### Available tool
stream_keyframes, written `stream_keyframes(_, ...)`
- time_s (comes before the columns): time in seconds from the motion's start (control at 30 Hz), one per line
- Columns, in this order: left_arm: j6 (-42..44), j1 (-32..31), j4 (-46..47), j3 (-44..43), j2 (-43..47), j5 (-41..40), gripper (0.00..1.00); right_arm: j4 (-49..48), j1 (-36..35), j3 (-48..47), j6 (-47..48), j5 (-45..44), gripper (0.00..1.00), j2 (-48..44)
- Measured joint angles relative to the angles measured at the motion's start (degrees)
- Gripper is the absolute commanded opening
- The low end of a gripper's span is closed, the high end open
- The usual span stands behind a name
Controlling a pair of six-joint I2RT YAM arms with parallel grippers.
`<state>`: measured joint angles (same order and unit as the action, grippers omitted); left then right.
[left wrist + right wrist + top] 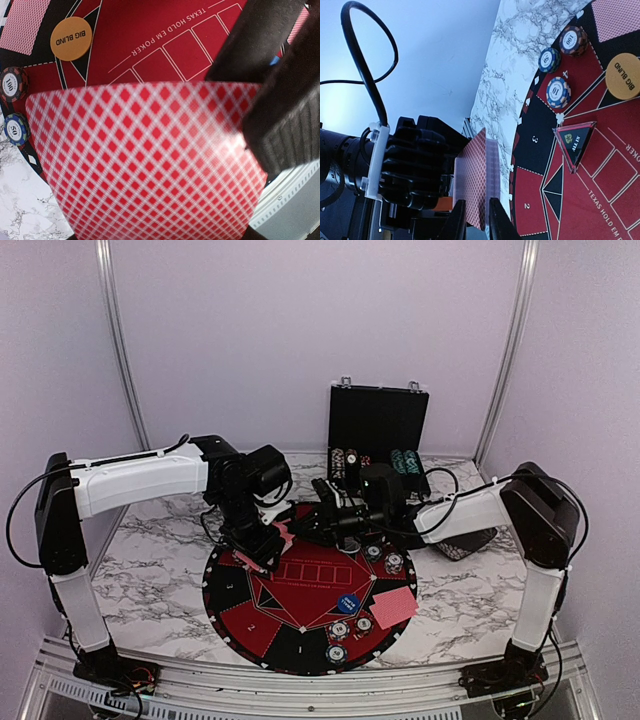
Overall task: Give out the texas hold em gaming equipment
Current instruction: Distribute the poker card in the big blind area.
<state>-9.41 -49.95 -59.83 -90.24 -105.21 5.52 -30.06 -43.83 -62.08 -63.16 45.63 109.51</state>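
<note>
A stack of red-backed playing cards (145, 160) fills the left wrist view, and my left gripper (262, 552) is shut on it above the mat's far left edge. My right gripper (477, 222) has come in from the right, and its two black fingers (287, 115) straddle the lower corner of the cards (476, 180) with only a narrow gap. An orange BIG BLIND disc (71, 38) lies on the mat. Beside it are striped chips (558, 92) and two dealt cards (25, 25). A blue disc (349, 604) and more cards (393, 606) lie at the mat's near right.
The round red-and-black mat (300, 632) covers the middle of the marble table. A clear triangular ALL IN marker (575, 142) rests on it. An open black case (378, 430) with chip rows stands at the back. Further chips (341, 630) sit on the near rim.
</note>
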Motion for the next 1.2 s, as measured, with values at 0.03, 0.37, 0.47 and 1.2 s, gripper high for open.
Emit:
stream_keyframes(0.03,0.0,0.0,0.0,0.0,0.0,0.0,0.50,-0.1,0.0,0.0,-0.1,0.1,0.12,0.0)
stream_keyframes(0.37,0.0,0.0,0.0,0.1,0.0,0.0,0.50,-1.4,0.0,0.0,-1.3,0.5,0.00,0.0)
stream_keyframes(0.47,0.0,0.0,0.0,0.5,0.0,0.0,0.50,-1.7,0.0,0.0,-1.6,0.5,0.00,0.0)
stream_keyframes(1.2,0.0,1.2,1.5,5.6,2.4,-0.2,0.50,-5.1,3.1,0.3,-4.4,1.9,0.00,0.0)
